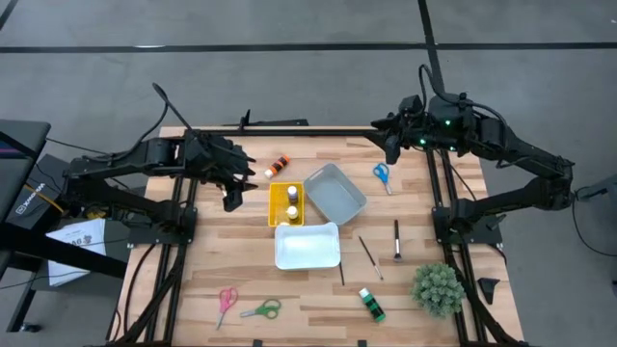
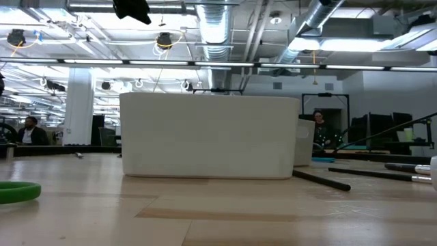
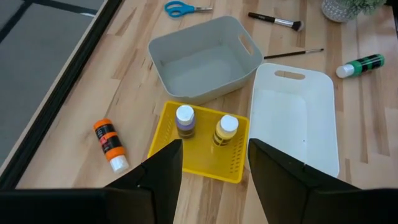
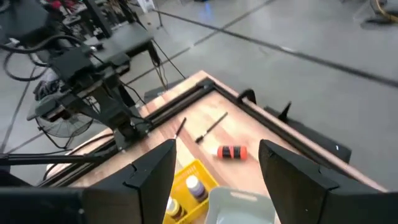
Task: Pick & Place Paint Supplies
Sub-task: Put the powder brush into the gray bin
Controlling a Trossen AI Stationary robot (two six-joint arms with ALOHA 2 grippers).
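- Wooden surface (image 1: 193, 280) seen from above; the left hand (image 1: 228, 185) hovers near the far left corner, fingers (image 3: 165, 174) apart and holding nothing; the right hand (image 1: 390, 145) hangs over the far right edge, fingers (image 4: 152, 171) apart, also holding nothing
- At mid-surface a yellow tray (image 1: 274, 204) holds a purple paint bottle (image 3: 185, 121) and a yellow paint bottle (image 3: 225, 130); a grey bin (image 1: 335, 193) sits just beside it, a white bin (image 1: 307, 246) nearer the front
- An orange paint bottle (image 1: 278, 166) lies by the far edge; blue scissors (image 1: 382, 174) lie beside the grey bin
- Two paintbrushes (image 1: 396, 240) lie toward the right edge; a green paint bottle (image 1: 371, 304) and a fuzzy plant (image 1: 439, 288) sit near the front right corner
- Pink scissors (image 1: 226, 303) and green scissors (image 1: 262, 309) lie by the front edge
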